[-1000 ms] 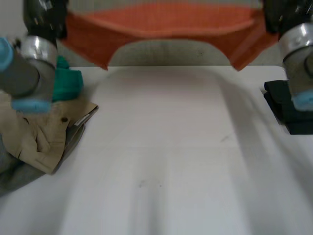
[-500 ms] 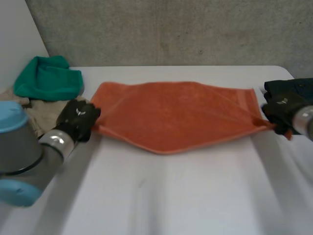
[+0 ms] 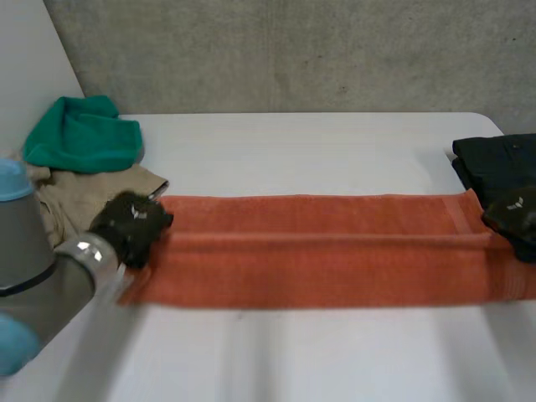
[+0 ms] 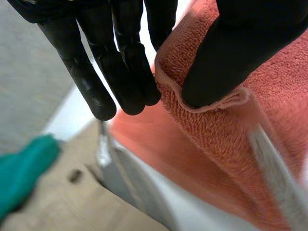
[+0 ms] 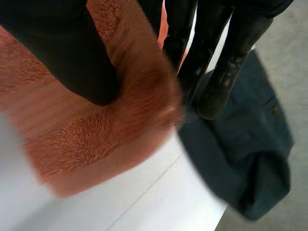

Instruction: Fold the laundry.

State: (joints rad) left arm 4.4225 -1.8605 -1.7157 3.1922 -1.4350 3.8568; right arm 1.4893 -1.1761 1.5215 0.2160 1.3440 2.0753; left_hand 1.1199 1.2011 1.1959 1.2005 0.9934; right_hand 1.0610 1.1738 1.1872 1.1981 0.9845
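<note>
Two ends of the orange towel (image 3: 318, 251) are pinched in my fingers (image 4: 125, 72). My left hand (image 3: 132, 224) grips its left end and my right hand (image 3: 512, 213) its right end, thumb against fingers. Half a second ago it was stretched wide between them; now it is being laid down on the desk (image 3: 293, 142), doubling into a long strip. I judge the first fold under way, with a crosswise fold next. Nothing is binned: the green cloth (image 3: 84, 134), beige garment (image 3: 75, 205) and dark garment (image 3: 494, 159) lie loose on the desk.
</note>
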